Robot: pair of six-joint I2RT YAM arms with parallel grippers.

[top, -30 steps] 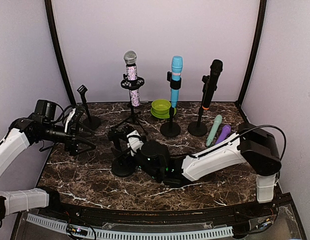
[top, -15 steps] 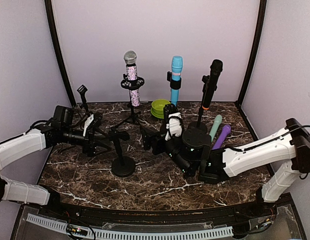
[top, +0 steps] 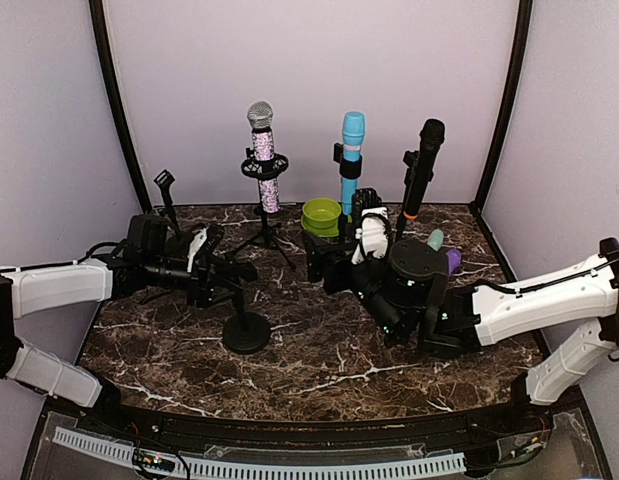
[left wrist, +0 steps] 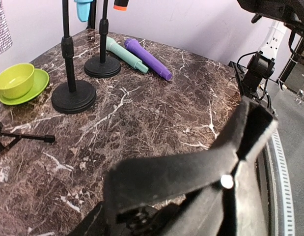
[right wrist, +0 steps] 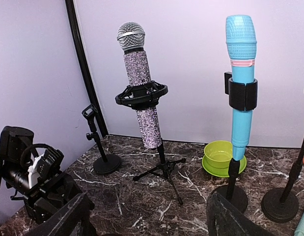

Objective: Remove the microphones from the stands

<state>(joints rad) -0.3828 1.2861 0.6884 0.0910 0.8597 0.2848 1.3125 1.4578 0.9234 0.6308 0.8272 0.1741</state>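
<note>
Three microphones stand upright in stands along the back: a glittery one [top: 261, 150] [right wrist: 142, 98] in a tripod stand, a blue one [top: 351, 150] [right wrist: 241, 73], and a black one [top: 421, 165]. My right gripper [top: 341, 250] [right wrist: 149, 221] is open and empty. It faces the glittery and blue microphones from short of them. My left gripper [top: 221, 270] reaches around the top of an empty black stand [top: 246, 330]. That stand's clip [left wrist: 191, 172] fills the left wrist view, blurred. Whether the jaws touch it is unclear.
A green bowl on a saucer [top: 322, 215] [right wrist: 223, 155] [left wrist: 15, 78] sits between the tripod and the blue microphone's stand. A teal microphone [left wrist: 124, 55] and a purple one [left wrist: 147, 59] lie at the back right. A small empty stand [top: 174, 215] [right wrist: 95, 132] is at the back left.
My left arm has moved right to the empty front stand and its jaws have narrowed. My right arm has swung away from that stand, back and right towards the rear microphones.
</note>
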